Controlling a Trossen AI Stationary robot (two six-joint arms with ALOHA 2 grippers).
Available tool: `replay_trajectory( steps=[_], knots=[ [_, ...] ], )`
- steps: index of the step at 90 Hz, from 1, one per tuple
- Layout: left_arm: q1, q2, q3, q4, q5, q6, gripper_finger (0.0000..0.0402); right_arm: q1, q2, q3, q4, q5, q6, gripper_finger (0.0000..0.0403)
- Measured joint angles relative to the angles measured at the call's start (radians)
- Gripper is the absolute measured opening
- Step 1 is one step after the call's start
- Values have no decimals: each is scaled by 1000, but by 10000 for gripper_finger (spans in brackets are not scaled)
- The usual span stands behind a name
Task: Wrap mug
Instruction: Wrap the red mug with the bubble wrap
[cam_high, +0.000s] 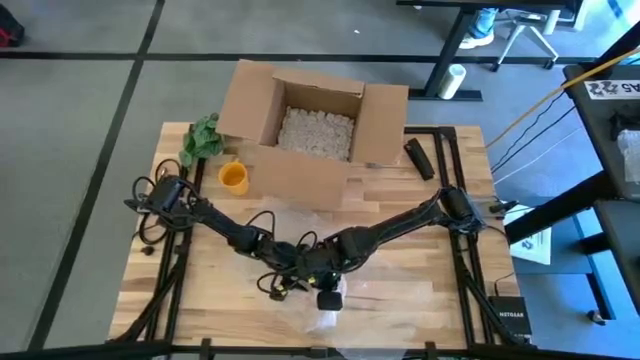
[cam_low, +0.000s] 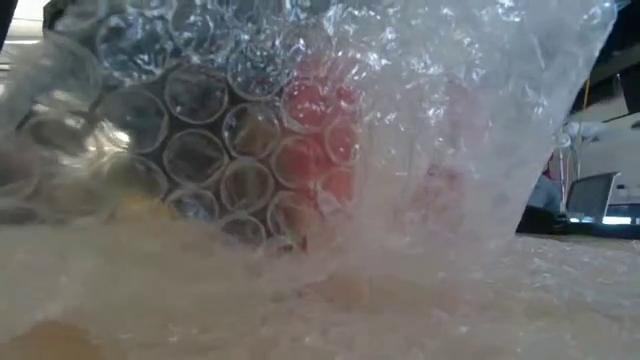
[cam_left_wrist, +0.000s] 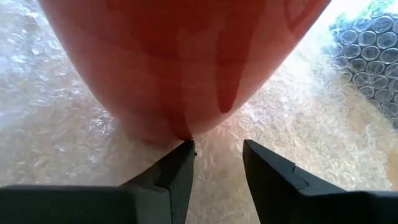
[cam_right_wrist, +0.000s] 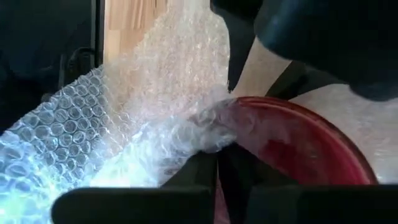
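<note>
Both arms meet near the front middle of the wooden counter (cam_high: 420, 300), over a sheet of bubble wrap (cam_left_wrist: 56, 124). The left end effector (cam_left_wrist: 217, 165) sits released, its fingers parted just below the red mug (cam_left_wrist: 186, 62), which fills the space directly ahead of it. The right end effector (cam_right_wrist: 217, 165) is clenched on a bunched edge of the bubble wrap, pulling it against the mug's rim. Well beyond the end effectors stand an open cardboard box (cam_high: 310, 130), a yellow cup (cam_high: 233, 177) and a green leafy plant.
</note>
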Motion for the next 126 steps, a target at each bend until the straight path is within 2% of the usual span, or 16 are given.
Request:
replay_trajectory(
  steps=[40, 65, 98, 126],
  knots=[
    [0, 0, 0, -1, 1, 0, 121, 0, -4, 139, -172, 74, -31, 0],
    [0, 0, 0, -1, 1, 0, 121, 39, -5, 207, -243, 100, -4, 0],
    [0, 0, 0, -1, 1, 0, 121, 86, -5, 207, -264, 94, 25, 0],
    [0, 0, 0, 0, 1, -3, 121, 61, -5, 91, -120, 52, 5, 0]
  ],
)
